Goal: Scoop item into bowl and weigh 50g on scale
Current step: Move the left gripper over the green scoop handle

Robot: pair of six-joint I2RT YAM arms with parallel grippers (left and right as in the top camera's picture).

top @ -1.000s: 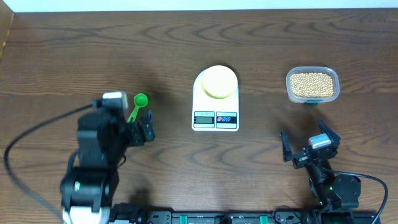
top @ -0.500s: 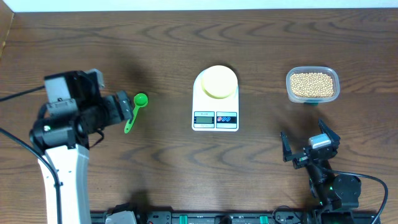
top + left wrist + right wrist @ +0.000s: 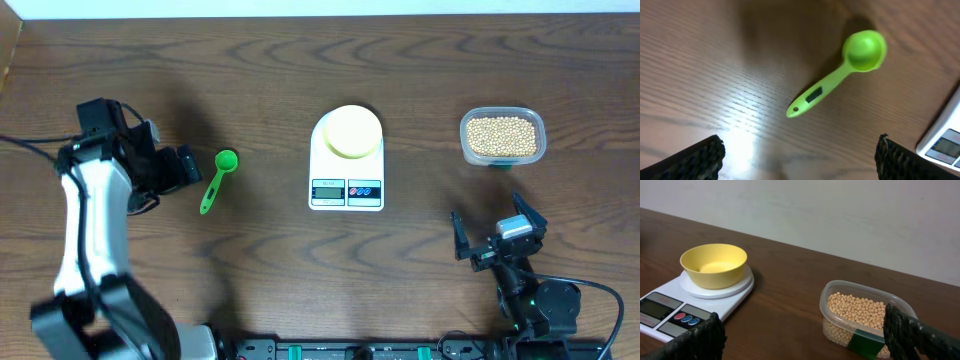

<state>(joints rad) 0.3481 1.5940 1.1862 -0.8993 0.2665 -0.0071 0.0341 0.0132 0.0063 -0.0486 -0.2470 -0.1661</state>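
**Inspector:** Where are the beans (image 3: pixel 860 311) in relation to the fingers?

**Assistant:** All of them are in a clear plastic tub (image 3: pixel 466 142) at the far right of the table (image 3: pixel 300 270). The right gripper (image 3: pixel 493 228) is nearer the front edge, well apart from the tub and touching nothing. Seen from the right wrist, the tub stands ahead of the fingers and over towards the right-hand one.

**Inspector:** State of those fingers?

**Assistant:** Spread wide, nothing between them.

**Inspector:** And the left side?

**Assistant:** The left gripper (image 3: pixel 800 162) is at the far left, across the table from the beans. Its fingers are also wide apart and hold nothing. A green measuring spoon (image 3: pixel 835 75) lies flat on the wood just ahead of them. It is not touched, and its round end points away from the fingers.

**Inspector:** Describe the beans.

**Assistant:** Small, round and tan-yellow, heaped close together and filling most of the tub. The tub has rounded corners and a dark green label on its near wall.

**Inspector:** Bowl and scale?

**Assistant:** The yellow bowl (image 3: pixel 713 265) stands upright on the round platform of the white scale (image 3: pixel 347 190), at the middle of the table. That puts it between the spoon and the tub, apart from both. The scale's display and its red and blue buttons face the front edge. I cannot read the display.
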